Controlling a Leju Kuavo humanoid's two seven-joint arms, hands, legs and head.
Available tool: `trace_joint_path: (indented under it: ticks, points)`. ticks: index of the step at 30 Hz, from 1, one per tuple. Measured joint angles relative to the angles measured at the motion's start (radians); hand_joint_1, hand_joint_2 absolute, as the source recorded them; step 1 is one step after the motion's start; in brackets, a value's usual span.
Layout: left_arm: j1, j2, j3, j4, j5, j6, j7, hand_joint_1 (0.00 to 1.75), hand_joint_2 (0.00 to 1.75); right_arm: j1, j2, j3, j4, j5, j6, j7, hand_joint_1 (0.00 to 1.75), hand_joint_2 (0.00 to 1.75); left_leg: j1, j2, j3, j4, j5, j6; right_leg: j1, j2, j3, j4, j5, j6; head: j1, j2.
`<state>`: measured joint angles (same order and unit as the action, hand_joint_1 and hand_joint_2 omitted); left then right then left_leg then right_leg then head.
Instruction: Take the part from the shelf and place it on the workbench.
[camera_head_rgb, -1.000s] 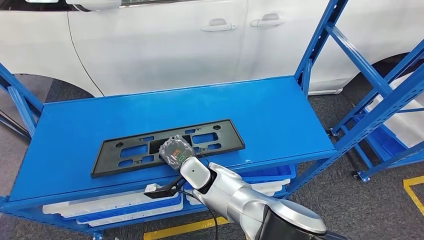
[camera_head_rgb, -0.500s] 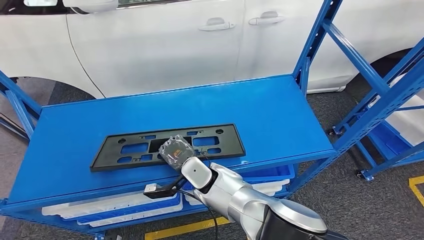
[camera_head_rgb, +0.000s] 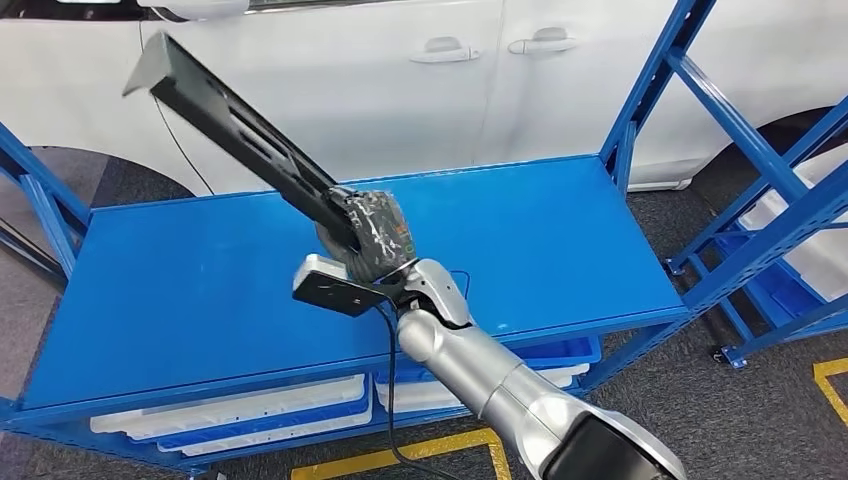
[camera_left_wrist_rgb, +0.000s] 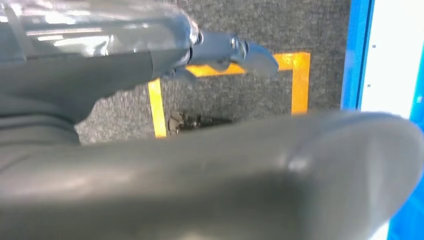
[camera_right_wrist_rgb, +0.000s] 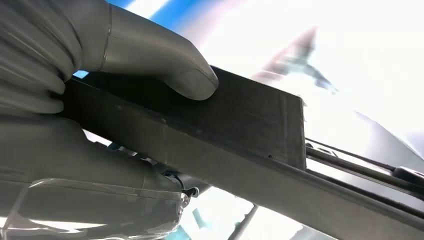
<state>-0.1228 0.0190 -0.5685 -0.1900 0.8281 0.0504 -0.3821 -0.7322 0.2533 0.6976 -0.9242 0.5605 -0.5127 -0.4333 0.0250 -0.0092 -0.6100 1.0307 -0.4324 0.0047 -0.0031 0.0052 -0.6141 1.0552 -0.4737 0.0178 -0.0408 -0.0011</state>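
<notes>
One long black licence-plate frame (camera_head_rgb: 235, 120), lifted clear of the blue shelf (camera_head_rgb: 180, 290), slanting from its far end up at the left, in front of the white car (camera_head_rgb: 330, 80), down to the right hand (camera_head_rgb: 368, 235) above the middle of the top board. Gripped near the middle of one long side: thumb (camera_right_wrist_rgb: 165, 65) clamped over the upper face, fingers tucked beneath, seen close in the right wrist view. No contact between frame and board; well above its front edge. Beneath the board, white trays (camera_head_rgb: 230, 410) stacked on the lower level. Further right, the blue upright (camera_head_rgb: 640, 85) at the shelf's right rear corner, and a second blue rack (camera_head_rgb: 780, 200) beyond.

Left hand (camera_left_wrist_rgb: 235, 50) hanging over grey floor with yellow tape (camera_left_wrist_rgb: 157, 107); fingers apart, holding nothing.

Likely trouble: a long frame held near its middle, so twisting or slipping in the grasp under its own weight. Upper end close to the car door, so a wide swing risks striking the paint. Turning rightward risks clipping the upright or the rack. Workbench unseen, so carry distance unknown.
</notes>
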Motion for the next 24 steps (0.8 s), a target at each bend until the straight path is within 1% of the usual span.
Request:
trace_joint_path:
  ticks: [1, 2, 3, 4, 5, 6, 7, 8, 9, 10, 11, 12, 14, 15, 16, 18, 19, 20, 21, 22, 23, 24]
  points:
    - [0.000, 0.002, 0.004, 0.000, 0.004, 0.000, 0.001, 0.00, 0.00, 0.032, -0.013, -0.028, -0.080, -0.121, 0.023, -0.078, 1.75, 1.75, 0.000, 0.000, 0.000, -0.001, 0.000, 0.005, -0.002, 0.000, -0.022, 0.047, -0.028, 0.005, 0.000, 0.000]
    - [0.001, 0.005, 0.008, 0.000, 0.010, -0.001, 0.004, 0.00, 0.00, 0.064, -0.031, -0.056, -0.169, -0.249, 0.072, -0.141, 1.75, 1.75, -0.002, 0.000, 0.000, -0.001, -0.001, 0.009, -0.002, 0.000, -0.054, 0.115, -0.062, 0.008, 0.000, 0.000]
    - [0.004, 0.008, 0.013, 0.000, 0.016, -0.001, 0.008, 0.00, 0.00, 0.096, -0.049, -0.082, -0.260, -0.370, 0.140, -0.184, 1.75, 1.75, -0.004, 0.000, 0.001, -0.001, -0.002, 0.013, -0.002, 0.000, -0.089, 0.187, -0.090, 0.010, 0.000, 0.000]
    - [0.008, 0.012, 0.019, 0.001, 0.022, 0.000, 0.014, 0.00, 0.00, 0.131, -0.072, -0.109, -0.354, -0.481, 0.237, -0.211, 1.75, 1.75, -0.007, -0.001, 0.002, -0.001, -0.004, 0.016, -0.002, 0.000, -0.117, 0.241, -0.105, 0.009, 0.000, 0.000]
    - [0.014, 0.016, 0.025, 0.002, 0.030, 0.004, 0.019, 0.00, 0.00, 0.170, -0.092, -0.139, -0.447, -0.579, 0.357, -0.230, 1.75, 1.75, -0.009, -0.002, 0.004, -0.001, -0.006, 0.018, -0.001, 0.000, -0.130, 0.261, -0.101, 0.006, 0.000, 0.000]
    - [0.021, 0.020, 0.031, 0.002, 0.038, 0.009, 0.024, 0.00, 0.00, 0.211, -0.106, -0.170, -0.533, -0.658, 0.488, -0.244, 1.75, 1.75, -0.012, -0.004, 0.007, -0.001, -0.008, 0.020, 0.001, 0.000, -0.123, 0.238, -0.077, 0.001, 0.000, 0.000]
    - [0.028, 0.023, 0.037, 0.003, 0.046, 0.015, 0.028, 0.00, 0.00, 0.251, -0.115, -0.202, -0.614, -0.725, 0.622, -0.255, 1.75, 1.75, -0.015, -0.005, 0.011, -0.001, -0.010, 0.021, 0.004, 0.000, -0.097, 0.177, -0.040, -0.007, 0.000, 0.000]
    - [0.035, 0.025, 0.044, 0.003, 0.054, 0.020, 0.030, 0.00, 0.00, 0.286, -0.115, -0.232, -0.688, -0.775, 0.747, -0.262, 1.75, 1.75, -0.018, -0.005, 0.014, -0.001, -0.013, 0.021, 0.008, 0.000, -0.063, 0.102, -0.006, -0.017, 0.000, 0.000]
    - [0.039, 0.027, 0.051, 0.004, 0.061, 0.022, 0.030, 0.00, 0.00, 0.315, -0.111, -0.256, -0.748, -0.806, 0.844, -0.266, 1.75, 1.75, -0.022, -0.005, 0.016, -0.001, -0.016, 0.020, 0.012, -0.001, -0.032, 0.037, 0.020, -0.026, 0.000, 0.000]
    - [0.043, 0.029, 0.057, 0.005, 0.065, 0.023, 0.029, 0.00, 0.00, 0.340, -0.106, -0.276, -0.799, -0.826, 0.909, -0.269, 1.75, 1.75, -0.023, -0.004, 0.017, -0.001, -0.018, 0.017, 0.016, -0.003, -0.011, -0.008, 0.034, -0.032, 0.000, 0.000]
    - [0.046, 0.031, 0.062, 0.006, 0.068, 0.024, 0.029, 0.00, 0.00, 0.361, -0.100, -0.293, -0.842, -0.837, 0.951, -0.270, 1.75, 1.75, -0.023, -0.004, 0.017, -0.002, -0.020, 0.014, 0.019, -0.004, -0.003, -0.026, 0.034, -0.034, 0.000, 0.000]
    - [0.049, 0.032, 0.067, 0.006, 0.070, 0.024, 0.029, 0.00, 0.00, 0.379, -0.095, -0.305, -0.873, -0.839, 0.969, -0.271, 1.75, 1.75, -0.023, -0.003, 0.018, -0.004, -0.021, 0.009, 0.021, -0.005, -0.001, -0.030, 0.035, -0.035, 0.000, 0.000]
    - [0.053, 0.034, 0.073, 0.007, 0.071, 0.028, 0.031, 0.00, 0.00, 0.410, -0.083, -0.322, -0.919, -0.832, 1.004, -0.269, 1.75, 1.75, -0.024, -0.001, 0.021, -0.003, -0.026, -0.001, 0.016, -0.006, 0.006, -0.043, 0.039, -0.039, 0.000, 0.000]
    - [0.053, 0.035, 0.075, 0.007, 0.072, 0.032, 0.034, 0.00, 0.00, 0.420, -0.077, -0.325, -0.934, -0.826, 1.026, -0.269, 1.75, 1.75, -0.025, 0.000, 0.017, 0.012, -0.039, -0.006, 0.012, -0.007, 0.012, -0.052, 0.043, -0.042, 0.000, 0.000]
    - [0.053, 0.037, 0.076, 0.007, 0.072, 0.035, 0.039, 0.00, 0.00, 0.428, -0.071, -0.323, -0.944, -0.819, 1.045, -0.269, 1.75, 1.75, -0.024, 0.001, 0.003, 0.048, -0.062, -0.010, 0.008, -0.008, 0.017, -0.060, 0.046, -0.045, 0.000, 0.000]
    - [0.054, 0.040, 0.078, 0.008, 0.072, 0.040, 0.049, 0.00, 0.00, 0.447, -0.065, -0.304, -0.955, -0.801, 1.052, -0.268, 1.75, 1.75, -0.019, 0.002, -0.050, 0.169, -0.126, -0.020, 0.006, -0.010, 0.021, -0.063, 0.046, -0.049, 0.000, 0.000]
    - [0.054, 0.043, 0.079, 0.009, 0.071, 0.041, 0.052, 0.00, 0.00, 0.459, -0.064, -0.288, -0.957, -0.792, 1.040, -0.267, 1.75, 1.75, -0.016, 0.002, -0.077, 0.226, -0.148, -0.024, 0.006, -0.010, 0.021, -0.062, 0.045, -0.050, 0.000, 0.000]
    - [0.054, 0.045, 0.079, 0.010, 0.070, 0.043, 0.055, 0.00, 0.00, 0.471, -0.064, -0.269, -0.959, -0.786, 1.025, -0.266, 1.75, 1.75, -0.013, 0.002, -0.091, 0.257, -0.154, -0.029, 0.006, -0.009, 0.021, -0.060, 0.045, -0.050, 0.000, 0.000]
    - [0.055, 0.047, 0.079, 0.011, 0.067, 0.044, 0.058, 0.00, 0.00, 0.482, -0.064, -0.248, -0.959, -0.783, 1.011, -0.265, 1.75, 1.75, -0.011, 0.002, -0.088, 0.251, -0.141, -0.032, 0.006, -0.009, 0.021, -0.058, 0.045, -0.049, 0.000, 0.000]
    - [0.056, 0.049, 0.079, 0.011, 0.065, 0.046, 0.061, 0.00, 0.00, 0.491, -0.064, -0.225, -0.960, -0.781, 1.002, -0.264, 1.75, 1.75, -0.008, 0.003, -0.066, 0.207, -0.113, -0.034, 0.005, -0.008, 0.021, -0.055, 0.044, -0.047, 0.000, 0.000]
    - [0.056, 0.051, 0.079, 0.012, 0.064, 0.048, 0.065, 0.00, 0.00, 0.498, -0.064, -0.205, -0.962, -0.781, 0.999, -0.264, 1.75, 1.75, -0.006, 0.003, -0.030, 0.137, -0.078, -0.035, 0.004, -0.007, 0.020, -0.051, 0.043, -0.044, 0.000, 0.000]
    - [0.055, 0.053, 0.079, 0.012, 0.063, 0.050, 0.069, 0.00, 0.00, 0.503, -0.065, -0.187, -0.964, -0.780, 1.001, -0.264, 1.75, 1.75, -0.006, 0.002, 0.005, 0.072, -0.053, -0.034, 0.005, -0.007, 0.018, -0.045, 0.040, -0.040, 0.000, 0.000]
